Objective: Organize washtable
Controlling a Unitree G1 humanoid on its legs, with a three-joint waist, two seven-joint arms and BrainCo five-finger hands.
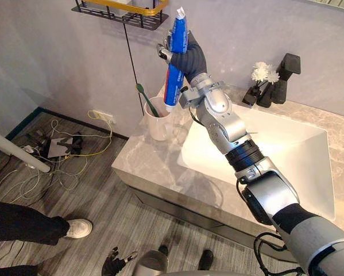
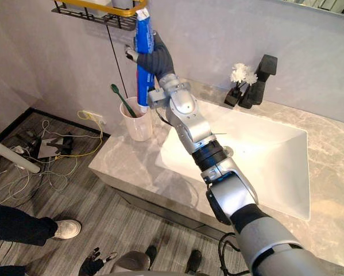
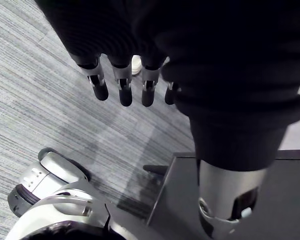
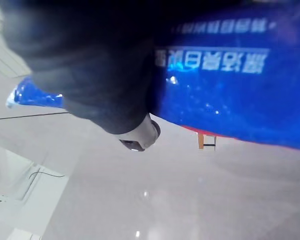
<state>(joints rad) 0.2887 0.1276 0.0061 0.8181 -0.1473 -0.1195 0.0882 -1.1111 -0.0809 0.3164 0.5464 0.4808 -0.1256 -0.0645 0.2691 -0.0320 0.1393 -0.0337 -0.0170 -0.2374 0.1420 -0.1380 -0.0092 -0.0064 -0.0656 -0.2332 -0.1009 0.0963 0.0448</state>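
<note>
Low on the left, the left hand hangs over the floor with its fingers relaxed and nothing in them, well apart from the bench. It has no part in the coming move.

At the bench's left end stands a white cup. A green toothbrush is in it, leaning out to the left with its head up.

Just right of the toothbrush, the right hand is wrapped round the upper middle of a blue toothpaste tube. The tube's long axis is close to upright, with the flat crimped end high by the black wall rack and the cap end pointing down. The cap end is right at the far side of the cup's mouth; whether it has passed below the rim cannot be told. The move looks to be a straight drop along the tube's own length, kept to the right of the toothbrush so the two do not knock.

Further right lies the white basin, with nothing in it. Beyond it a black tap stands just beside a small pot of white flowers.
</note>
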